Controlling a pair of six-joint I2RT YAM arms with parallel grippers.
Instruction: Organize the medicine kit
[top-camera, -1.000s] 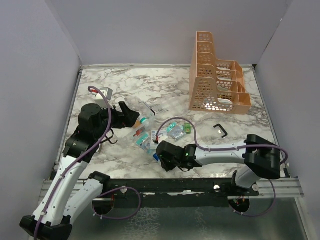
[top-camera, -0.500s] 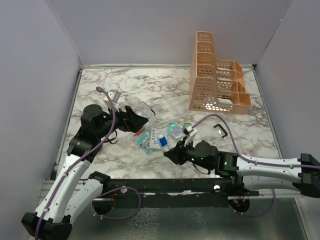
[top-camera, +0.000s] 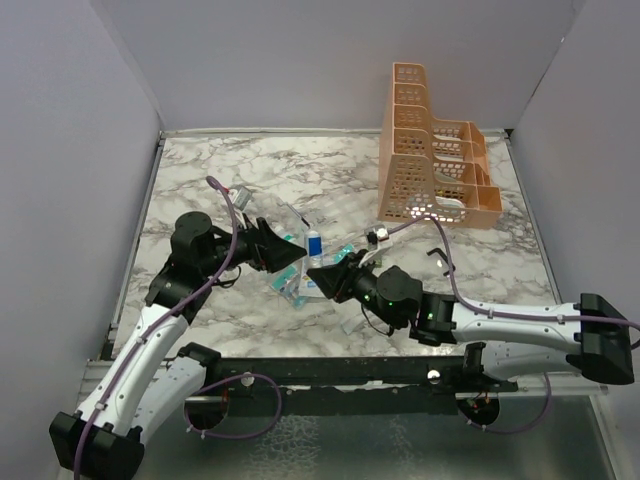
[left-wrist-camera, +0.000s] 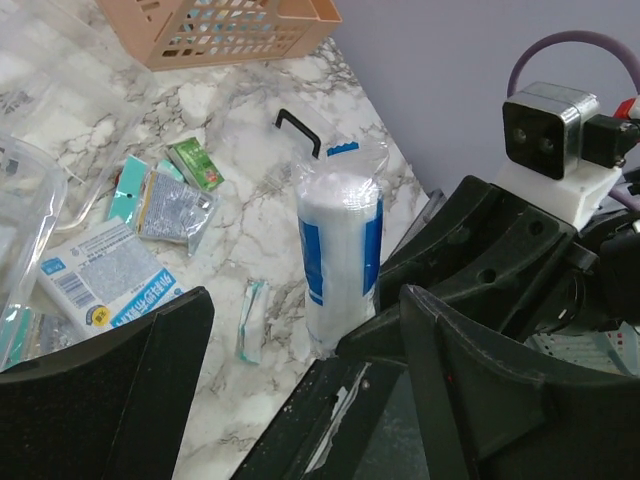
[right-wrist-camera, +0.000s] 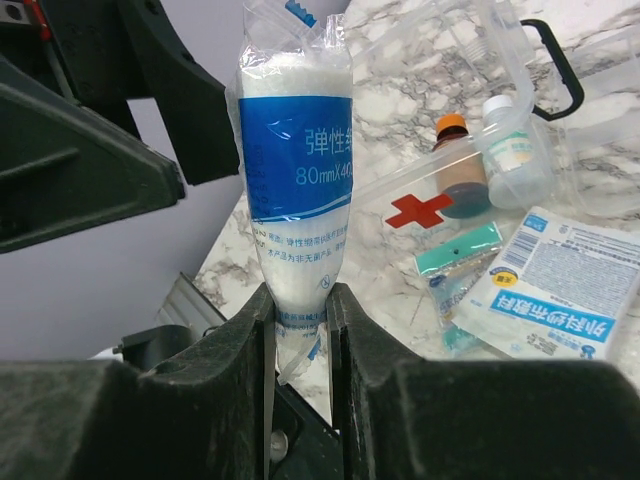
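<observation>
Right gripper (right-wrist-camera: 300, 300) is clamping the bottom end of a wrapped bandage roll (right-wrist-camera: 295, 190), white with a blue band, and holding it upright above the table. Left gripper (left-wrist-camera: 300, 330) is facing it at close range with its jaws standing wide apart; the roll is showing in the gap between them, and no contact is visible.

The medicine kit (right-wrist-camera: 415, 210) is lying open on the table just behind the roll, red cross on its clear wall. An orange-capped bottle (right-wrist-camera: 452, 165) and a white bottle (right-wrist-camera: 510, 150) are sitting inside it. A white-and-blue packet (right-wrist-camera: 555, 290) and a green sachet (left-wrist-camera: 195, 163) are lying loose beside the kit. A black U-shaped piece (top-camera: 440, 262) is resting further right.

The surface is a grey-veined marble table (top-camera: 350, 165). Plain pale walls are closing it in on three sides. An orange perforated rack (top-camera: 430, 170) is standing at the far right corner.

Versus one second ago: the right arm was folded back with its gripper low at the near edge of the packets; it is now reaching across toward the kit with the roll raised. The left gripper has moved right toward it. The rack is sitting unmoved.
</observation>
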